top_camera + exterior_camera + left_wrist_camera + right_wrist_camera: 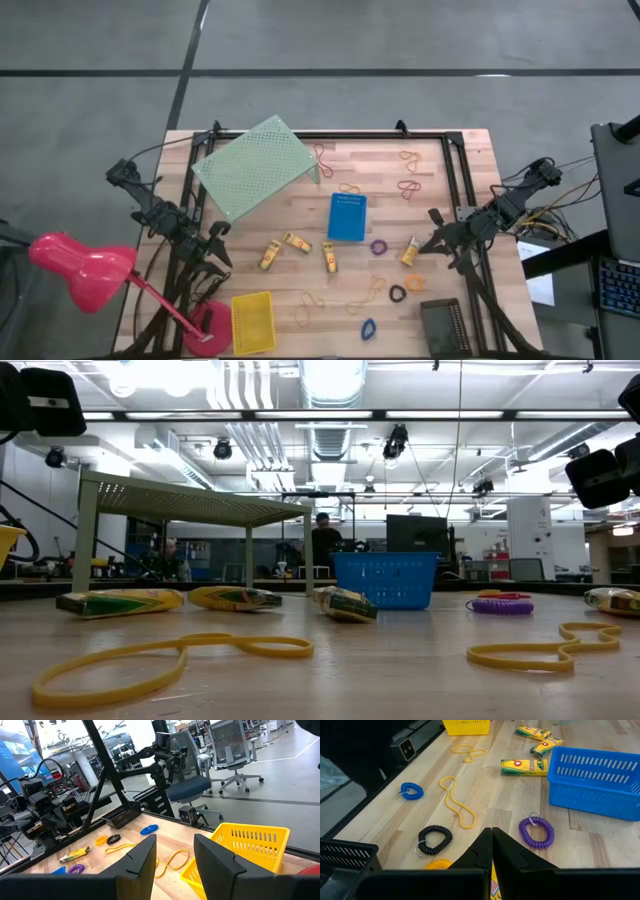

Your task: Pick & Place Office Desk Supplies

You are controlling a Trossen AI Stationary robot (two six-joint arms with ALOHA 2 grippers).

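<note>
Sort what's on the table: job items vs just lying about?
Job items:
- four yellow crayon boxes
- yellow rubber bands
- coil rings: purple, black, orange, blue

Lying about:
- blue bin, yellow bin, black bin
- green perforated riser
- pink desk lamp

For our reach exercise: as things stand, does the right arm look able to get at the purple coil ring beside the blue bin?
Probably yes: the purple coil ring lies on bare wood just ahead of the shut right tool, with a yellow crayon box between; the blue bin stands beside it.
</note>
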